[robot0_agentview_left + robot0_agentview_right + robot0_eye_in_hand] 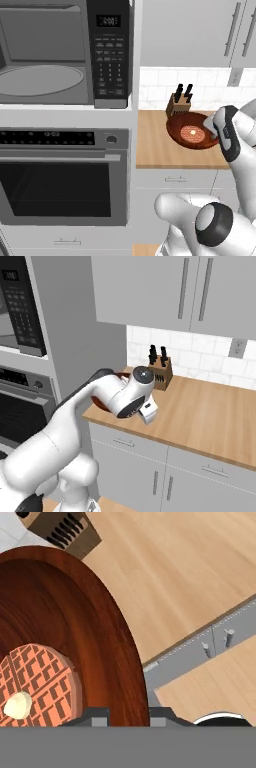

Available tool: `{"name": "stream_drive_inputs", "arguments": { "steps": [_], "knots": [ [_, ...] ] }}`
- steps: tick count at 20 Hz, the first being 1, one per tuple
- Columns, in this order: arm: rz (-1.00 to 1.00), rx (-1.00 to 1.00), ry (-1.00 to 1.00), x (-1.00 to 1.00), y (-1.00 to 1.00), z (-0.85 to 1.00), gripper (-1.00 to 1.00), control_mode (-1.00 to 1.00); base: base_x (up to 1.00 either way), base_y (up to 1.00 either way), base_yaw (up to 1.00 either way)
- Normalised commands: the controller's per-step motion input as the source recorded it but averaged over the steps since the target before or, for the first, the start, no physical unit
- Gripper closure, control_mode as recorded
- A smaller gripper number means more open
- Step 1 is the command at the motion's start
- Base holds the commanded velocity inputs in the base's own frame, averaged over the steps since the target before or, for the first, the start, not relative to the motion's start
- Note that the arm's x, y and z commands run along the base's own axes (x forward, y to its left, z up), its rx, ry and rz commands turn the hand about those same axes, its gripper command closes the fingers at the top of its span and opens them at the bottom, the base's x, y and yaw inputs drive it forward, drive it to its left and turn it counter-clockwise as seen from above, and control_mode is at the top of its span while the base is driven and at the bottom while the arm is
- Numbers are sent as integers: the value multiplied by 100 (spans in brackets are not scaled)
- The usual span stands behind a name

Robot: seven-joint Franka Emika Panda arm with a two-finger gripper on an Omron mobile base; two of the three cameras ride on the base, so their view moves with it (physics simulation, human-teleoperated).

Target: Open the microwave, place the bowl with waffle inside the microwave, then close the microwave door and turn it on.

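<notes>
Above the wooden counter, the gripper pinches the bowl rim at 3 o'clock; tilting could spill the waffle.

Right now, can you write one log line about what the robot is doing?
microwave: open | bowl with waffle: held above counter | gripper: straddling bowl rim

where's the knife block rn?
Knife block stands at the back of the wooden counter, against the tiled wall, just behind the bowl with waffle.
</notes>
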Motion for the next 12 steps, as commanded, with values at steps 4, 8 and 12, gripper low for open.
{"name": "stream_drive_inputs", "arguments": {
  "steps": [4,8,12],
  "knots": [
    [0,0,0,-76,0,22,100,-100,0,0,0],
    [0,0,3,-53,2,4,100,-100,0,0,0],
    [0,0,3,-24,0,0,100,-100,0,0,0]
  ]
}}
